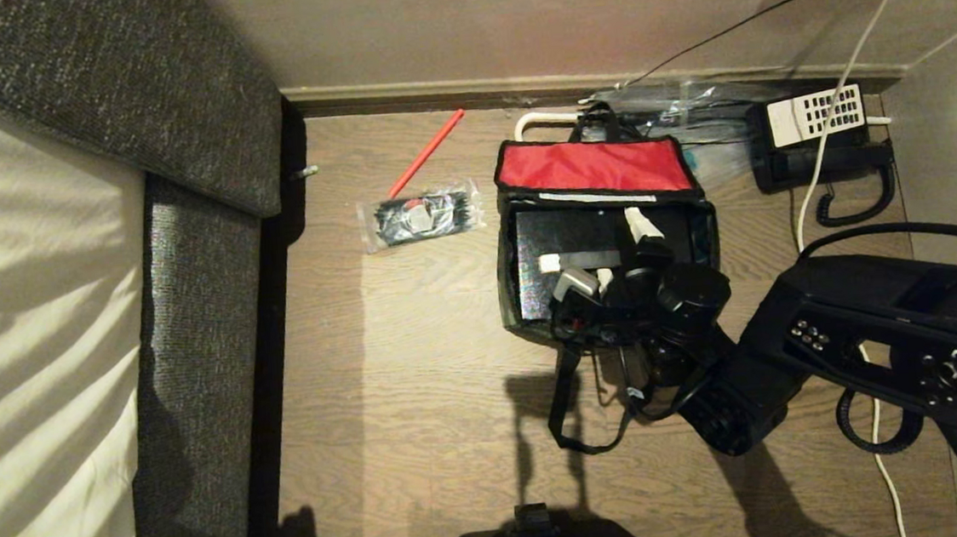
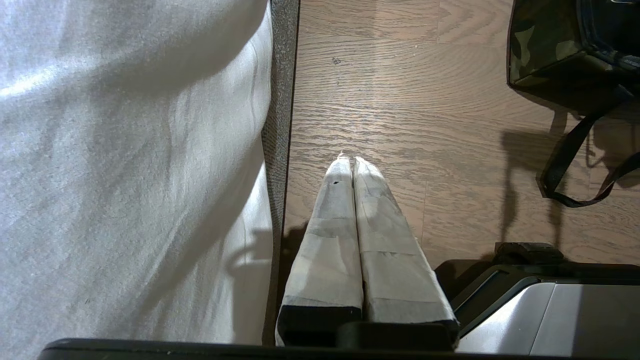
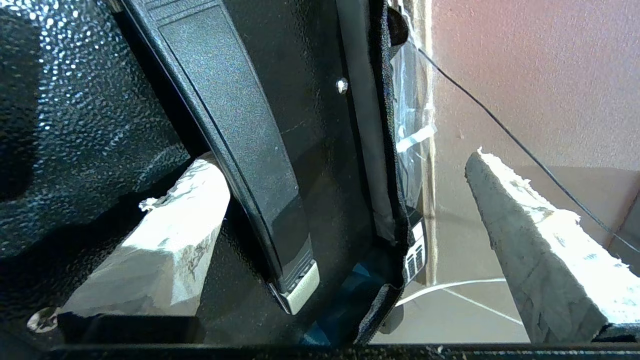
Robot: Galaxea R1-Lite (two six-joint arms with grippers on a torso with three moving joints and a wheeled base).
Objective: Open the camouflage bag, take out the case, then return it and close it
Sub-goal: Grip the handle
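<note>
You see the green camouflage fabric bag (image 1: 604, 233) lying open on the wooden floor (image 1: 419, 376), flat black speckled hard case (image 1: 579, 248) inside; right gripper (image 1: 614, 258) spread wide over its strap handle (image 3: 250, 150); left gripper (image 2: 350, 170) pressed together, parked.

The wooden floor (image 1: 419, 376) carries the camouflage bag (image 1: 524, 299) under the right tool (image 1: 615, 262), with a plastic packet (image 1: 421, 215) and telephone (image 1: 818, 139) on either side.

A bedroom: a grey-framed bed (image 1: 193, 325) with white bedding on wood-plank floor (image 1: 420, 393) beside a skirting-boarded wall (image 1: 510, 18).
</note>
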